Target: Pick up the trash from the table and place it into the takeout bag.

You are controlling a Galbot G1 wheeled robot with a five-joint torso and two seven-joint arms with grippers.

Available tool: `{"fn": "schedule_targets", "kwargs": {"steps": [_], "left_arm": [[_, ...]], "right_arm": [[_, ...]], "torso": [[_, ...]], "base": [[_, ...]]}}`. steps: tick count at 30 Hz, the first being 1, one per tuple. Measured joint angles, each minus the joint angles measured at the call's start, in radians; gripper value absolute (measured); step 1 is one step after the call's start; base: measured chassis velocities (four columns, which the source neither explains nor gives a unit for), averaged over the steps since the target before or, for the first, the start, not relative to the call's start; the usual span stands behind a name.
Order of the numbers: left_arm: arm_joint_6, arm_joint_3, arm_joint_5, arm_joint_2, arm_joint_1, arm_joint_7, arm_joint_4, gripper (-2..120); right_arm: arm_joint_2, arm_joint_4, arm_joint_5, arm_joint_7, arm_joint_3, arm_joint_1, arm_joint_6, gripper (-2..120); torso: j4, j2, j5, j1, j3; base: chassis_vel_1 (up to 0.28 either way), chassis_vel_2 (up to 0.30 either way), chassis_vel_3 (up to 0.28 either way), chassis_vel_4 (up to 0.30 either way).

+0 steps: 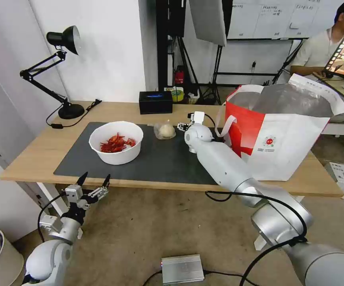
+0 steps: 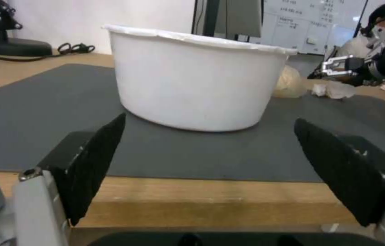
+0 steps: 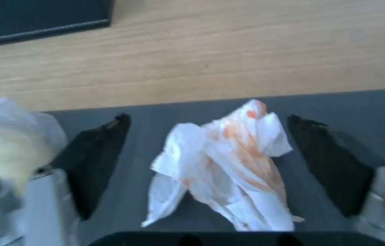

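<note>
On the table (image 1: 37, 151), my right gripper (image 1: 183, 126) hangs open at the mat's far edge, beside the takeout bag (image 1: 287, 135). A crumpled white tissue (image 3: 229, 164) with orange stains lies on the mat between its two open fingers (image 3: 97, 160), untouched. The clear bag with a pale bun (image 1: 165, 130) sits just to the gripper's left. The white bowl of red shells (image 1: 116, 142) stands on the mat's left half. My left gripper (image 1: 94, 182) is open in front of the table's front edge, level with the bowl (image 2: 197, 78) and short of it.
A black tissue box (image 1: 155, 102) stands at the table's back edge, and a black desk lamp (image 1: 62, 59) at the back left. A dark grey mat (image 1: 164, 159) covers the table's middle. A small grey box (image 1: 181, 269) lies on the floor.
</note>
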Motion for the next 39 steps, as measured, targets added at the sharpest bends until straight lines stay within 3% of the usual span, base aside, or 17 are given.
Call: {"fn": "schedule_targets", "kwargs": {"steps": [6, 8, 13, 16, 24, 39], "left_arm": [[0.0, 0.004, 0.001, 0.002, -0.006, 0.0, 0.003, 100], [0.0, 0.008, 0.002, 0.002, -0.011, 0.0, 0.008, 100], [0.0, 0.014, 0.004, 0.0, -0.016, 0.0, 0.014, 100], [-0.001, 0.019, 0.007, -0.005, -0.018, 0.002, 0.024, 100], [-0.002, 0.019, 0.008, -0.008, -0.02, 0.012, 0.031, 100], [-0.003, 0.01, 0.007, -0.009, -0.013, 0.014, 0.025, 100]], "right_arm": [[0.001, -0.006, -0.006, -0.003, 0.009, -0.006, 0.005, 67], [0.003, -0.008, -0.007, -0.004, 0.011, -0.007, 0.005, 54], [0.003, -0.009, -0.007, -0.004, 0.012, -0.01, 0.005, 44], [0.001, -0.012, -0.008, -0.007, 0.013, -0.015, 0.008, 26], [0.002, -0.012, -0.011, -0.008, 0.016, -0.022, 0.011, 0], [0.007, 0.003, -0.008, -0.008, 0.02, -0.026, 0.025, 0]], "torso": [[0.0, 0.0, 0.0, 0.0, 0.0], [0.0001, 0.0, 0.0, 0.0, 0.0], [0.0001, 0.0, 0.0, 0.0, 0.0], [0.0001, 0.0, 0.0, 0.0, 0.0], [0.0001, 0.0, 0.0, 0.0, 0.0], [0.0002, 0.0, 0.0, 0.0, 0.0]], "base": [[0.0, 0.0, 0.0, 0.0], [0.0, 0.0, 0.0, 0.0], [0.0, 0.0, 0.0, 0.0], [0.0, 0.0, 0.0, 0.0], [0.0, 0.0, 0.0, 0.0], [0.0, 0.0, 0.0, 0.0]]}}
